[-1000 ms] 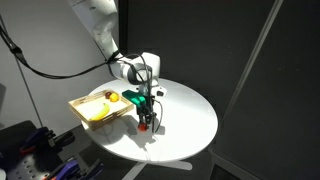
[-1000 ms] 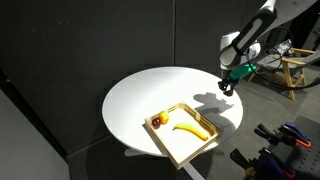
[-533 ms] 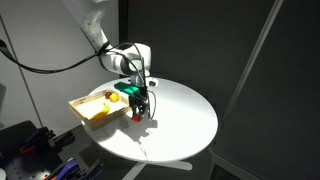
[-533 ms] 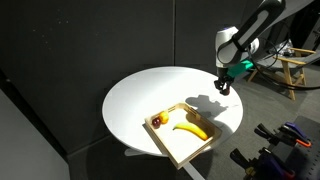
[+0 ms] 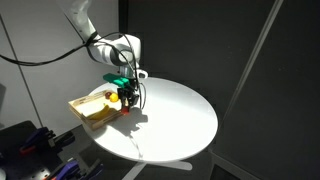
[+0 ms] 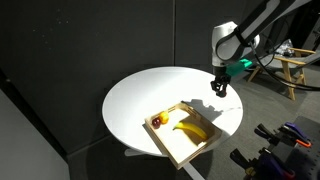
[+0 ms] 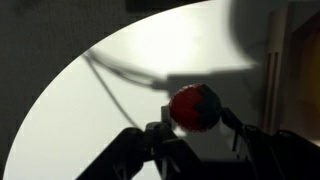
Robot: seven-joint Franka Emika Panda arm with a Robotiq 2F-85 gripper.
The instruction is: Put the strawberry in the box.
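Observation:
My gripper (image 7: pixel 194 112) is shut on the strawberry (image 7: pixel 190 104), a small red rounded lump pinched between the two dark fingers in the wrist view. In both exterior views the gripper (image 5: pixel 127 97) (image 6: pixel 217 88) hangs above the white round table, close to the edge of the box (image 5: pixel 92 112) (image 6: pixel 200 152). The box is a shallow light-wood tray with low walls. In the first exterior view the strawberry shows as a red lump at the fingertips; in the second it can't be made out. A pale wooden wall of the box (image 7: pixel 272 60) shows at the right of the wrist view.
A yellow banana (image 6: pixel 190 128) and two small round fruits (image 6: pixel 156 121) lie in the box. The table (image 6: pixel 140 95) (image 5: pixel 185 120) is round and white, with dark curtains behind. Wooden furniture (image 6: pixel 292 70) stands past the table's far side.
The arm has carried the strawberry across the table toward the box and a little higher. The jaws have stayed shut on it.

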